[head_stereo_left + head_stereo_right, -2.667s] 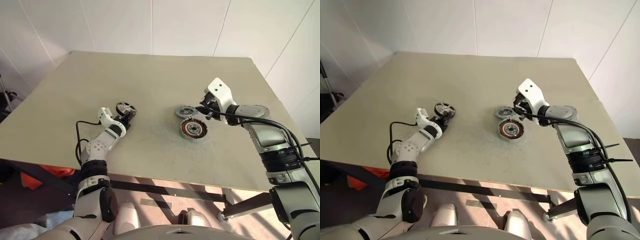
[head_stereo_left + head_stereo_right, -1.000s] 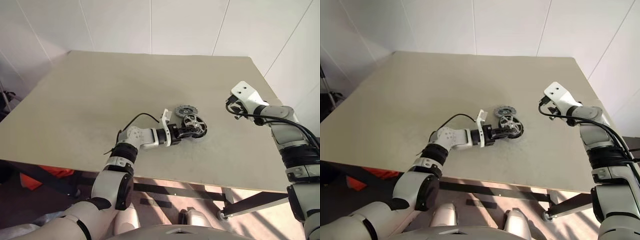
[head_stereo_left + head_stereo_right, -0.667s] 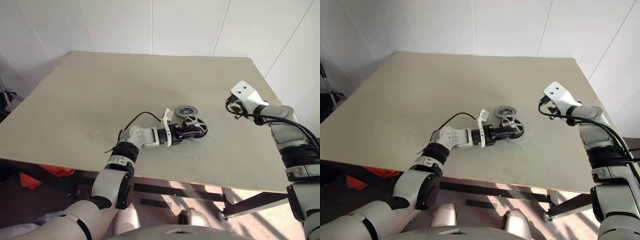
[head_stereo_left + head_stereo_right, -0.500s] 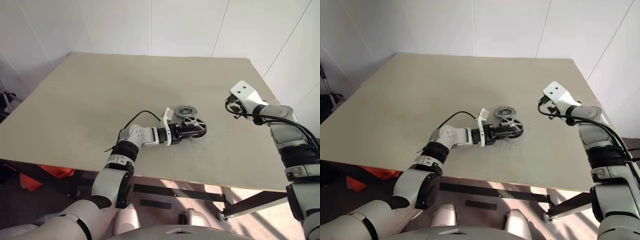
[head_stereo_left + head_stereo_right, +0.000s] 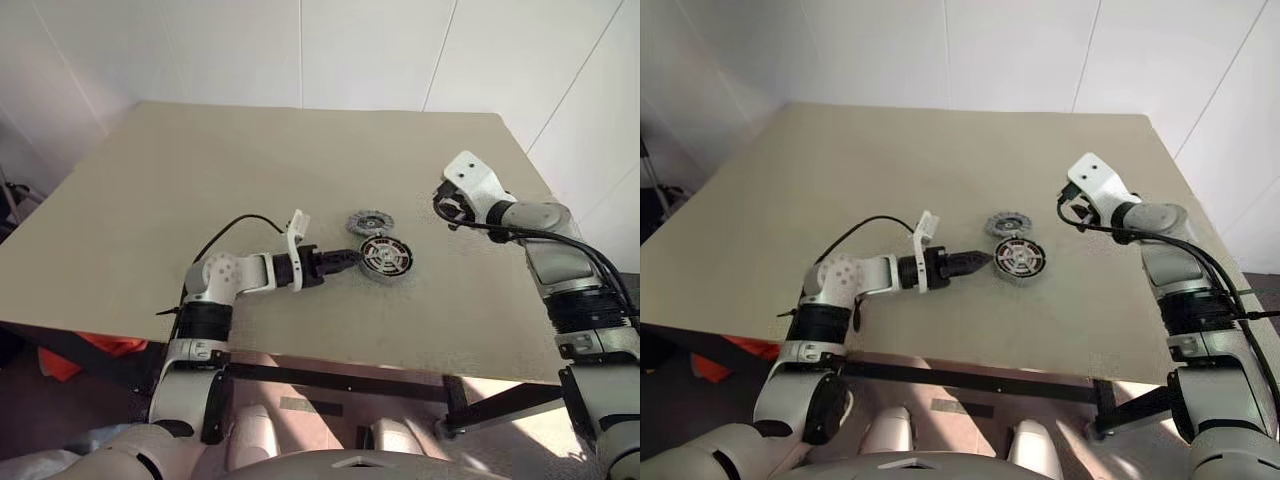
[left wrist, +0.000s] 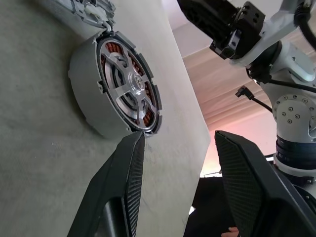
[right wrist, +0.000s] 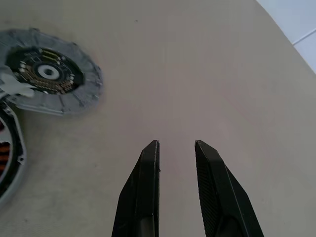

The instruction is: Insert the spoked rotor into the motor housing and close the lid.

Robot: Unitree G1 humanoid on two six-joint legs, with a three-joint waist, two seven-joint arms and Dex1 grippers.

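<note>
The motor housing (image 5: 386, 258) lies flat on the table, red-copper windings showing around the silver spoked rotor (image 6: 129, 81) that sits inside it. Just behind it lies the lid (image 5: 370, 222), a grey toothed disc with a circuit board facing up. My left gripper (image 5: 350, 258) is level with the housing on its left, a short gap away, open with nothing between its fingers (image 6: 126, 192). My right gripper (image 7: 175, 153) hovers over bare table to the right of the lid (image 7: 49, 74), its fingers a little apart and empty.
The beige table (image 5: 250, 160) stretches wide to the left and back of the parts. Its right edge runs close behind my right arm. White walls stand beyond the table.
My left gripper let go of the rotor, which now lies flat in the housing, and drew back to the left. My right gripper moved left toward the lid.
</note>
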